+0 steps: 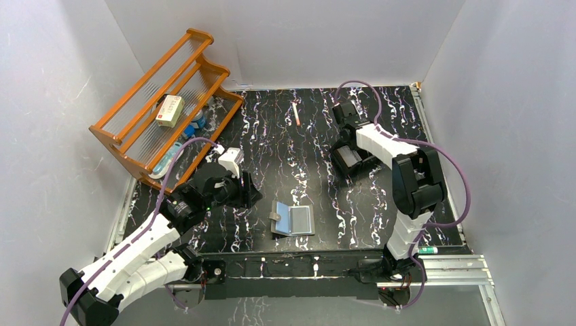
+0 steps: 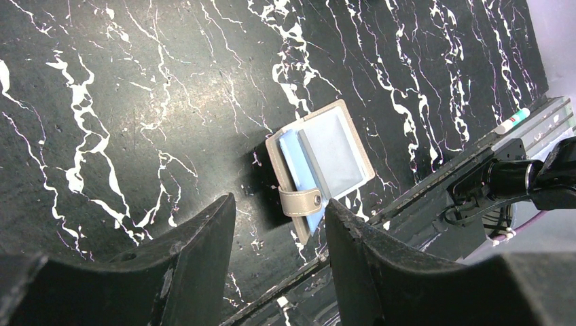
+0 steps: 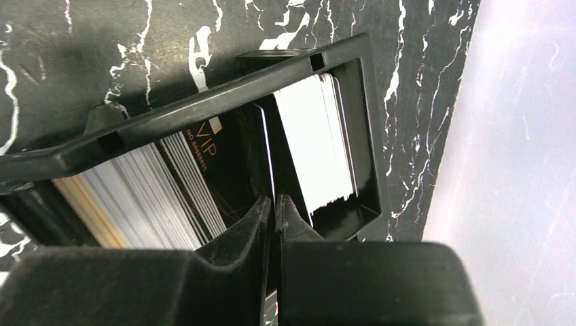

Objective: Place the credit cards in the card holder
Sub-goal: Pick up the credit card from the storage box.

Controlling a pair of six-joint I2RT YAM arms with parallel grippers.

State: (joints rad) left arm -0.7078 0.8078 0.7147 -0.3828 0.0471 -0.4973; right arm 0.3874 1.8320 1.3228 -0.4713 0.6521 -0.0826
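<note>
Right wrist view: right gripper [image 3: 273, 207] fingers pinched almost together on one card's edge among the credit cards [image 3: 316, 142] in the black tray [image 3: 204, 102], so picking; next, lift clear towards the open card holder [image 2: 319, 163], mid-frame below the empty, half-spread left gripper [image 2: 278, 204].

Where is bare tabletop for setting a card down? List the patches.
Free: the middle stretch between the pen and the card holder, and the strip right of the card holder. Crowded: by the wooden rack and around the black tray.
</note>
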